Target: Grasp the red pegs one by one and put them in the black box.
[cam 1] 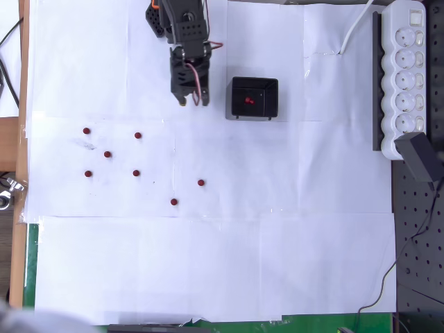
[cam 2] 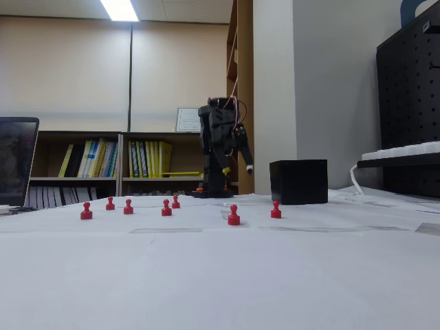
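from my seat the table (cam 1: 208,277) is covered in matt white paper sheets, taped at the seams with shiny clear strips. the red pegs (cam 2: 234,216) look like smooth plastic with a slight sheen. the black box (cam 1: 254,98) reads as thin plastic, glossy inside, duller outside. the gripper (cam 1: 193,101) seems matt black plastic. the power strip (cam 1: 408,69) is smooth white plastic.

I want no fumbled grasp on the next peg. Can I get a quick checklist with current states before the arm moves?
1. Small square black plastic box upright, open: ok.
2. One tiny dark-red round peg inside the box: ok.
3. Seven red pegs on the white paper, standing apart, nearest one: ok.
4. Black two-finger gripper beside the box, holding nothing: ok.
5. Jaw opening: cannot tell.
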